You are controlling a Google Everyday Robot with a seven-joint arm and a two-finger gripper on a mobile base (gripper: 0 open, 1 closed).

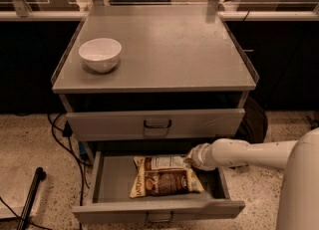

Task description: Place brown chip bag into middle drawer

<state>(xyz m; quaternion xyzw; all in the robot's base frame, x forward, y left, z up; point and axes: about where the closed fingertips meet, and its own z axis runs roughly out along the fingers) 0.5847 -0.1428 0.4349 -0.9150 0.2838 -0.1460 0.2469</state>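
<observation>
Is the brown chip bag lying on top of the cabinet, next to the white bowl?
No, the brown chip bag lies inside the open middle drawer, with the gripper at its upper right corner.

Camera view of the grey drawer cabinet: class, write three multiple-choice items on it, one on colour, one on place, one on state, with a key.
1. What colour is the round bowl on the grey cabinet top? A. white B. red C. black
2. Where does the dark brown crinkly chip bag lie? A. on the cabinet top B. in the lower grey metal drawer C. on the floor
3. How is the upper grey drawer? A. pulled out B. removed C. shut
Key: 1 A, it is white; 2 B, it lies flat in the open drawer, the robot's hand at its upper right corner; 3 C, none of its inside shows.
</observation>
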